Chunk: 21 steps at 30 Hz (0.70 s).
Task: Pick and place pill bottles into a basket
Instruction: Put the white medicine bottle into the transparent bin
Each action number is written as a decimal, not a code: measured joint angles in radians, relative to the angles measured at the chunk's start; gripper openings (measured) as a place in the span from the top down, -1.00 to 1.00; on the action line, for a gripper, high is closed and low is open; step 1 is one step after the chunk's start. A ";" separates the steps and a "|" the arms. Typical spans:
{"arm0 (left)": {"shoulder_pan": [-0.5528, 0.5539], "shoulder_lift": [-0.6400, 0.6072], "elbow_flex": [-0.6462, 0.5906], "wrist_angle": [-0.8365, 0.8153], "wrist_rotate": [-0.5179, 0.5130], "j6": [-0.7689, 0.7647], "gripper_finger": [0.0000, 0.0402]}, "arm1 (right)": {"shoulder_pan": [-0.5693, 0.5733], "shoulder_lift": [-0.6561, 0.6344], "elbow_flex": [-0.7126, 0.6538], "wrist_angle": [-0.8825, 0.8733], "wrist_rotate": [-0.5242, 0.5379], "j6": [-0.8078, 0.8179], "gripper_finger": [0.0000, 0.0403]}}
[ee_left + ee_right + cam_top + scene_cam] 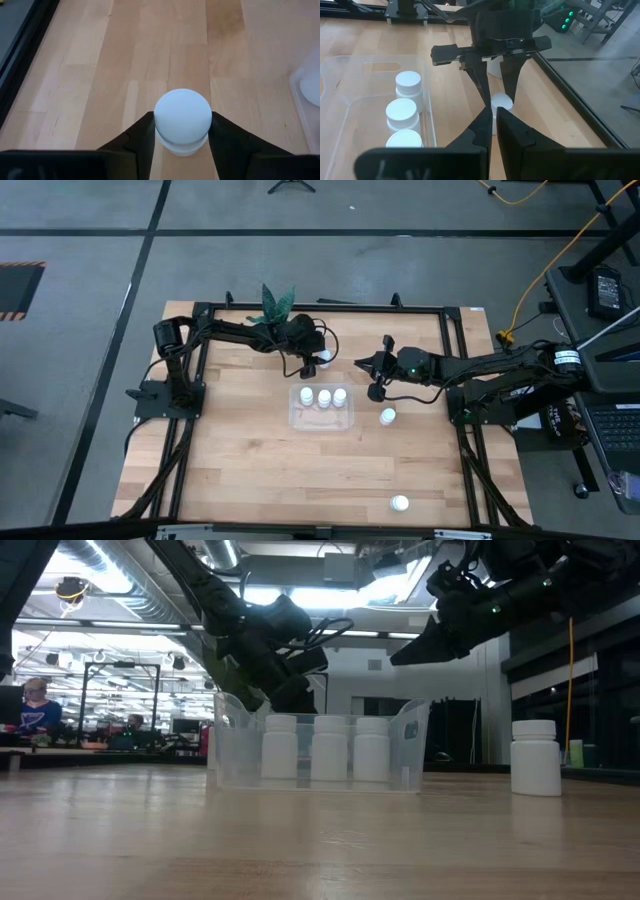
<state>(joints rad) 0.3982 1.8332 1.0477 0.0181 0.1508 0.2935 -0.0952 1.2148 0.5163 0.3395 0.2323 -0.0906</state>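
Note:
A small white pill bottle (182, 117) sits between the fingers of my left gripper (182, 127), just beyond the far edge of the clear basket (320, 420); the high view (325, 358) shows it there too. Three pill bottles (323, 395) stand in a row inside the basket. My right gripper (493, 116) is shut and empty, raised above the table (405, 652) to the right of the basket, pointing at my left gripper. Two more bottles stand on the table: one right of the basket (387, 416) and one near the front edge (399, 503). My left gripper pinches the bottle between its two fingers (145, 132), one on each side of its body just below the round cap (182, 107). The fingers come from above, pointing down. The bottle is upright. Whether it still stands on the table I cannot tell.
A white pot with a green plant (275, 308) stands at the far edge behind my left arm. The black frame rails (455, 360) run along the table's sides. Bare wood (250, 470) lies in front of the basket.

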 joint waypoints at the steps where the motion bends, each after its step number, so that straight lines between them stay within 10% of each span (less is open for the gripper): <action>1: 0.000 0.000 0.000 0.000 -0.001 0.000 0.26 | 0.000 0.000 0.000 0.000 0.000 0.000 0.85; 21: -0.083 -0.270 0.000 -0.196 -0.122 0.057 0.26 | 0.000 0.000 0.000 -0.003 0.000 0.004 0.85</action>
<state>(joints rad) 0.3155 1.5637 1.0481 -0.1778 0.0284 0.3510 -0.0952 1.2148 0.5163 0.3363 0.2325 -0.0864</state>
